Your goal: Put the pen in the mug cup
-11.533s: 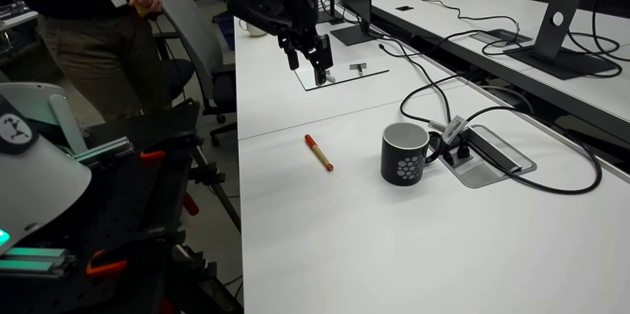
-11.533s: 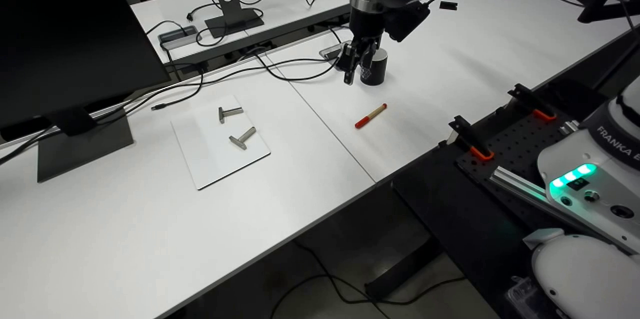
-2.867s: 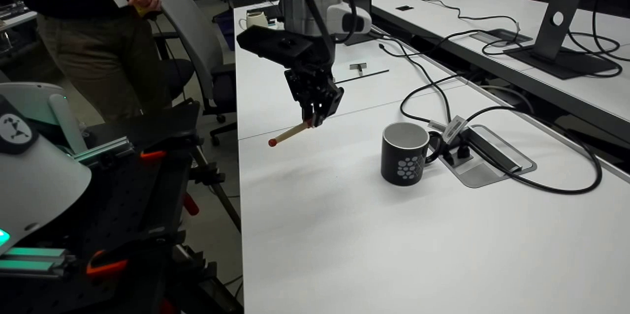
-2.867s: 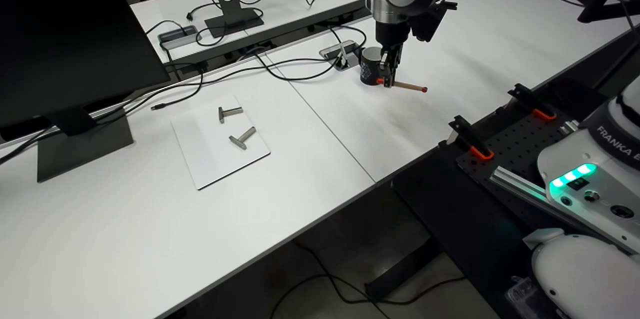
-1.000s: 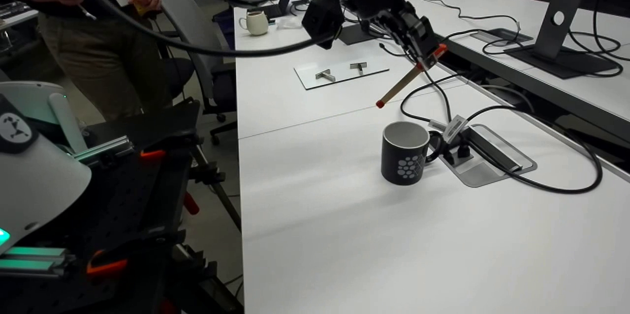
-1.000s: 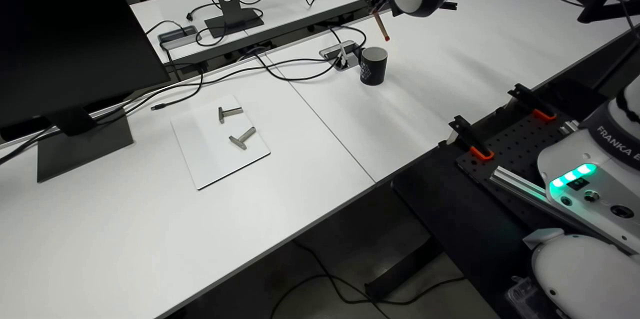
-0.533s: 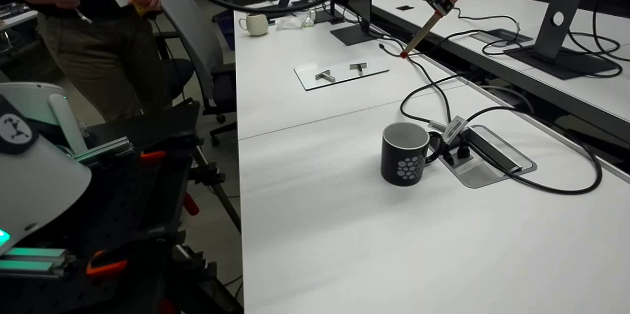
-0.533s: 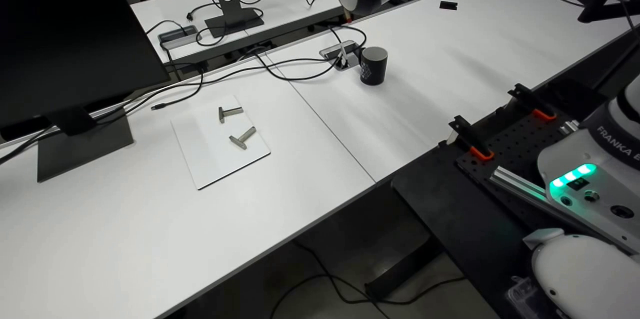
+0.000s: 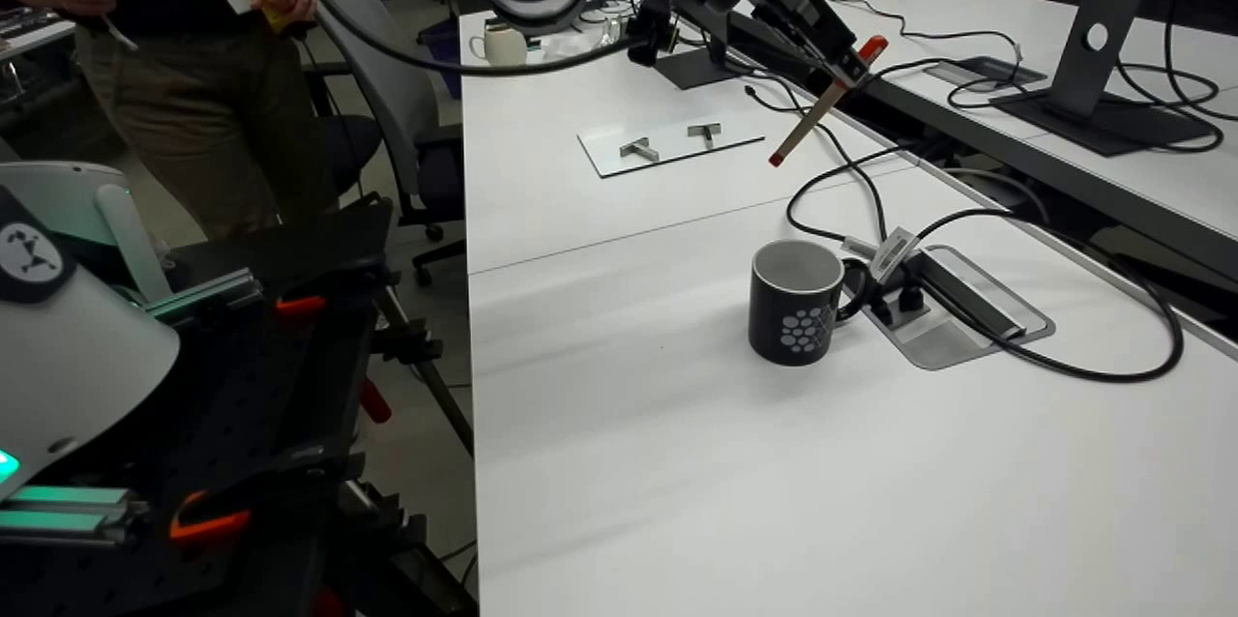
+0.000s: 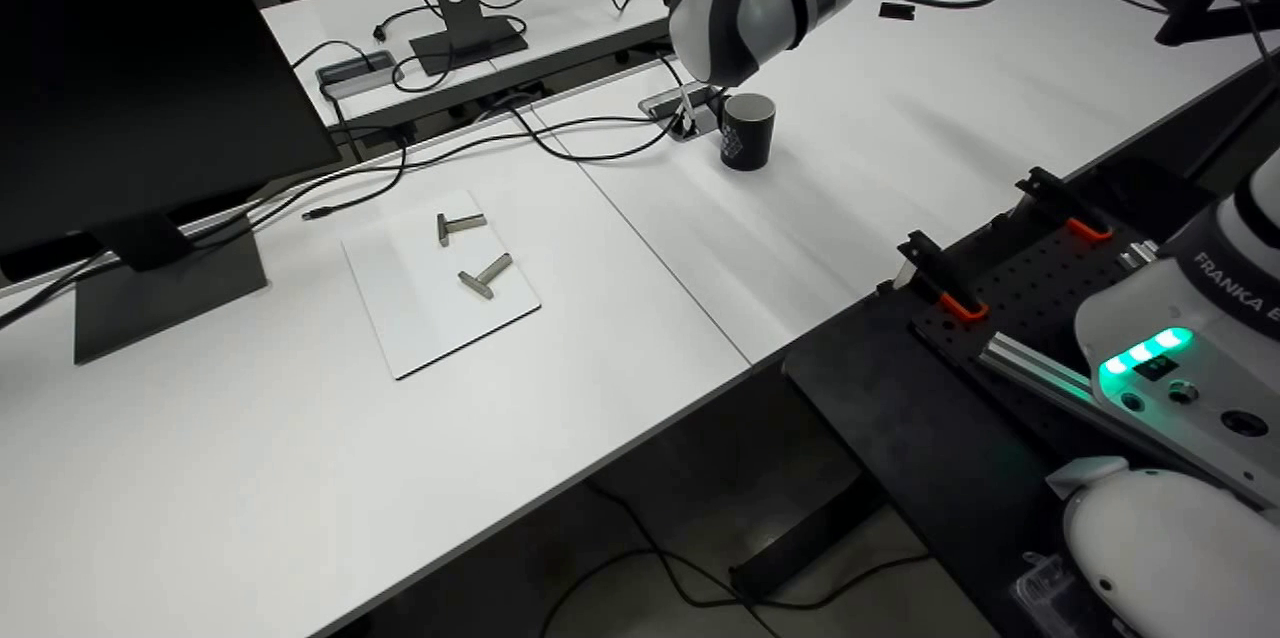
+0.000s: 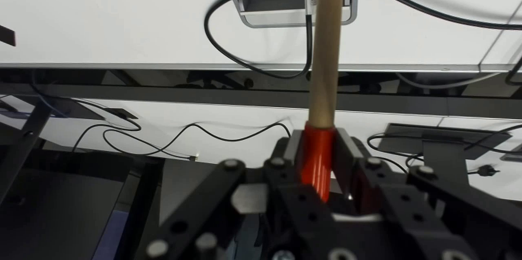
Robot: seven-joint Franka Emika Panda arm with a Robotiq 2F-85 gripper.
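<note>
One pen (image 9: 807, 126), one black mug (image 9: 788, 309) and one white cup (image 9: 504, 48) can be counted. Two T-shaped metal pieces (image 10: 492, 271) lie on one white board (image 10: 425, 296). The orange-ended clamps (image 10: 944, 275) number two.

I can read "FRANKA E", cut off by the view's edge, on the robot base (image 10: 1215, 348); print on the white cable tag (image 9: 893, 253) is too small.

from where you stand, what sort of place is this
Probably an office, perhaps a lab: a long white flat-topped desk, a big black flat-screen monitor and a grey curved-back chair suggest it.
</note>
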